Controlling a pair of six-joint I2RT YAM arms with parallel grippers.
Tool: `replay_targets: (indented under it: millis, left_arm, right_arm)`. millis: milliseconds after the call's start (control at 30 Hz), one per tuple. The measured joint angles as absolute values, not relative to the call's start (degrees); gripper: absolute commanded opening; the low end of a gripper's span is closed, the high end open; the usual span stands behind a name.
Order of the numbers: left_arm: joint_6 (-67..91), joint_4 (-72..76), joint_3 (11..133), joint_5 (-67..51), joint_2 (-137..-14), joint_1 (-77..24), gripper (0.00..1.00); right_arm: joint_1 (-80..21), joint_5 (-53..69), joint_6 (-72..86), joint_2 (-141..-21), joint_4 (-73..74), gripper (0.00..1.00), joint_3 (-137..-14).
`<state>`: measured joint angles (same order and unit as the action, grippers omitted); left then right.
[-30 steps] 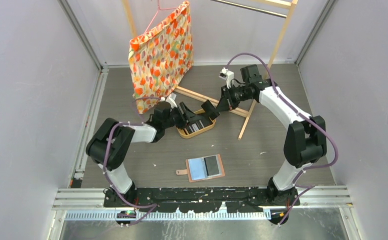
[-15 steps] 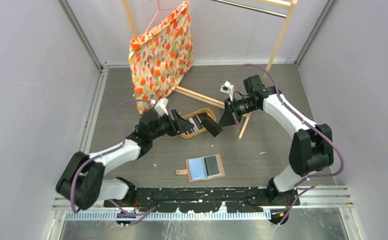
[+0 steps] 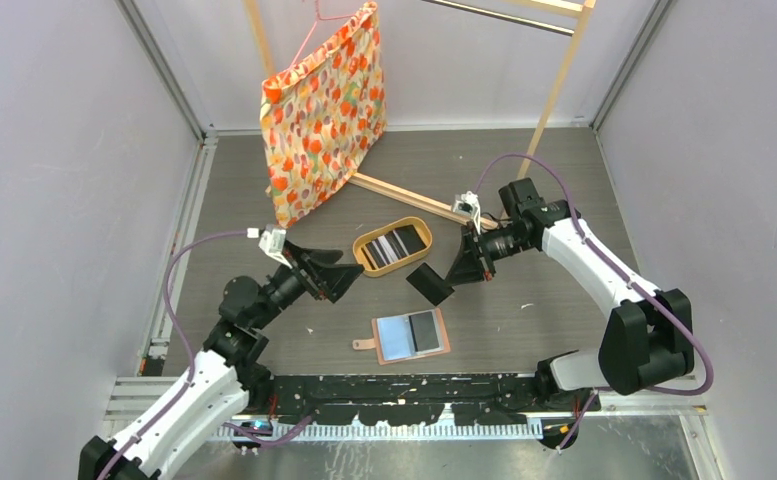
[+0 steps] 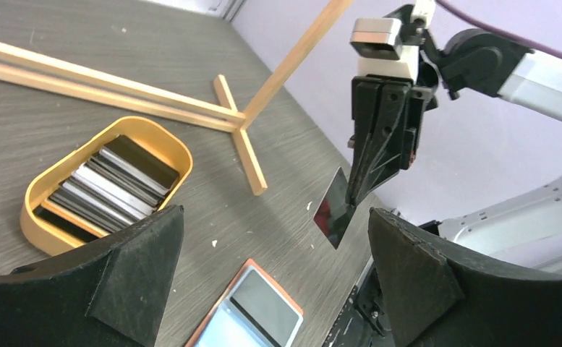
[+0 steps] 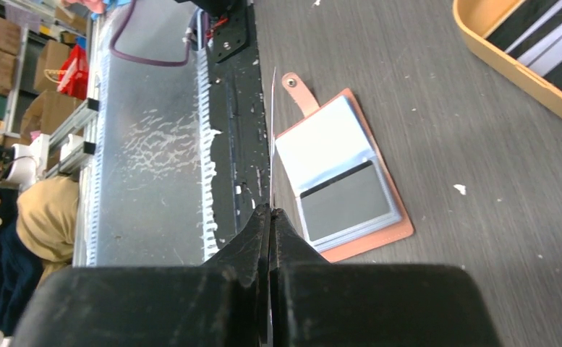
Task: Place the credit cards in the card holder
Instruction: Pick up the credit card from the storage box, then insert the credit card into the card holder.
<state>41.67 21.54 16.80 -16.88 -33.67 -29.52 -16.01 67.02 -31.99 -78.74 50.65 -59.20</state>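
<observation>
The card holder (image 3: 411, 335) lies open and flat near the middle of the table's near edge, one dark card already in its right pocket. Just beyond it, the left gripper (image 3: 341, 279) hangs spread wide and empty, while the right gripper (image 3: 456, 272) is clenched on a black credit card (image 3: 430, 284), carried nearly flat above the table. Farther back, more cards (image 3: 394, 244) fill the oval tray (image 4: 169, 142). The carry seems underway; next, lower the card's edge into a free pocket.
</observation>
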Motion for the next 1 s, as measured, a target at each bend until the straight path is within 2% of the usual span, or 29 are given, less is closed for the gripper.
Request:
replay_targets:
  millis: [100, 300, 600, 900, 1000]
  left_arm:
    - [43.3, 26.3, 13.3, -18.1, -31.1, -29.5, 0.99]
    - [46.5, 31.1, 11.8, -21.6, -36.2, -31.8, 0.96]
    - [41.8, 42.0, 12.2, -14.3, -51.5, -48.5, 0.91]
    - [44.2, 52.7, 17.4, -9.6, -66.9, -49.7, 0.71]
    - [45.6, 57.0, 19.3, -9.6, -70.4, -49.8, 0.58]
  right_arm:
    - [-15.8, 69.5, -32.2, -78.7, 50.8, 0.01, -58.2]
    - [-15.5, 72.8, -27.9, -78.7, 47.4, 0.01, -55.8]
    - [-14.6, 74.4, -18.5, -78.7, 40.0, 0.01, -55.4]
    - [-14.5, 75.8, -14.9, -78.7, 37.6, 0.01, -55.4]
    - [-14.5, 75.9, -14.6, -78.8, 37.4, 0.01, -55.4]
